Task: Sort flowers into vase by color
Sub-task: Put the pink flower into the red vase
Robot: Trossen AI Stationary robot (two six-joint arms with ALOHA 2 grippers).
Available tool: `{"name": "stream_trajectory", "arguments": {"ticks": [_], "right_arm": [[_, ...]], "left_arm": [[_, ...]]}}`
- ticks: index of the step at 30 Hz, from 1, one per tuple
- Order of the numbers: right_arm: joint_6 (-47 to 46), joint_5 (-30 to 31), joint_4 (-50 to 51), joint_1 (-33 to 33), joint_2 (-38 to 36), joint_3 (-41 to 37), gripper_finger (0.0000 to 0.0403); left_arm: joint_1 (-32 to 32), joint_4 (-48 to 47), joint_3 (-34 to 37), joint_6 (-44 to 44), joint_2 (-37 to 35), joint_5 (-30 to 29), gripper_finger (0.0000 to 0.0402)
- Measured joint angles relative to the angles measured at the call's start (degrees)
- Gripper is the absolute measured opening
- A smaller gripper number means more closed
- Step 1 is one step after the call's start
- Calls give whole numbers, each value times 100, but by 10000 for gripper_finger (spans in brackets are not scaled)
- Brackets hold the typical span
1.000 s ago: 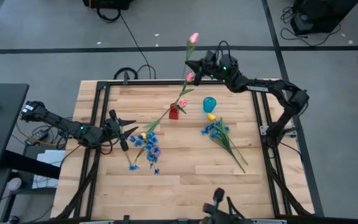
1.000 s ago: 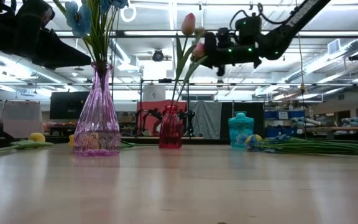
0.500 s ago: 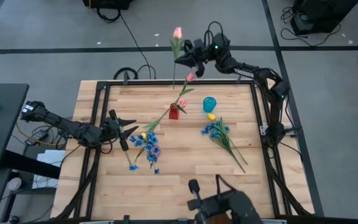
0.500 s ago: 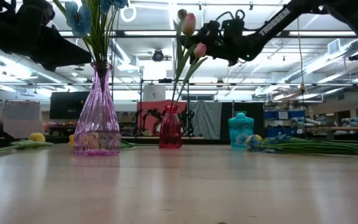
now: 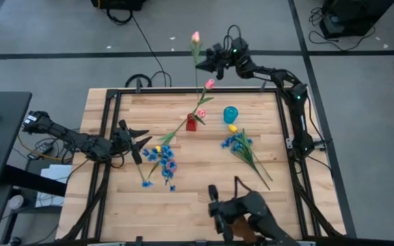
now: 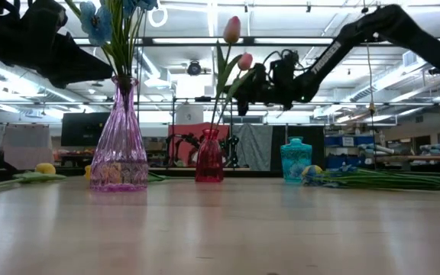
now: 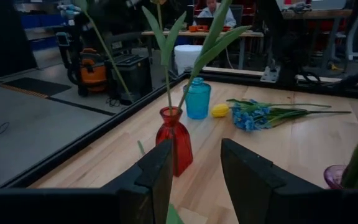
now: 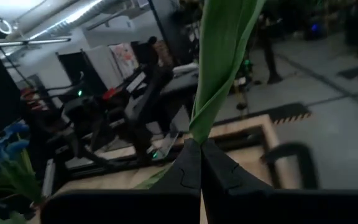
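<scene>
Worktop [image 5: 204, 184]: red vase [image 5: 191, 123] as landmark.

Right hand [image 5: 209, 61], beyond vase past worktop's far edge, clamped on pink tulip [image 5: 195, 36] stem.

Left hand [image 5: 137, 141], well apart from vase, half-parted, empty.

Risk: stem tip misses narrow neck, snags tulips already inside, tips vase.

Tulip near upright in low view, bloom up, long axis vertical.

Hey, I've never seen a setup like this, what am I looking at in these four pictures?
Two robot arms work at a wooden table. One picture looks straight down, one looks level across the tabletop, and two come from cameras on the wrists. The right end effector is shut on a pink tulip, held high beyond the table's far edge. The left end effector waits near the left edge. On the table stand a red vase with tulips, a teal vase and a purple vase with blue flowers; more blue sprigs lie flat.
</scene>
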State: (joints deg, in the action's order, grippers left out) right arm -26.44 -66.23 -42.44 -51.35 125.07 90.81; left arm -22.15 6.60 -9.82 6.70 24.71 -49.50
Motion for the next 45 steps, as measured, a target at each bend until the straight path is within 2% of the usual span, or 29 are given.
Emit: {"name": "stream_trajectory", "arguments": {"ticks": [6,10,21,27,38,45], "right_arm": [[-624,-49,-784,438,241,-1,5],[-773,-75,-931,638,188,0,5],[-1387,-150,-1618,812,42,0,5],[-1311,-359,-1597,889,42,-88,5],[-527,-612,-1572,1001,42,-528,5],[-477,-905,-1573,1064,42,-750,15]], "left_arm": [[0,87,0,0,0,-9,142],[0,134,0,0,0,-10,142],[0,132,0,0,-1,-8,142],[0,130,0,0,-1,-6,142],[0,130,0,0,0,-4,142],[0,128,0,0,0,-1,142]]}}
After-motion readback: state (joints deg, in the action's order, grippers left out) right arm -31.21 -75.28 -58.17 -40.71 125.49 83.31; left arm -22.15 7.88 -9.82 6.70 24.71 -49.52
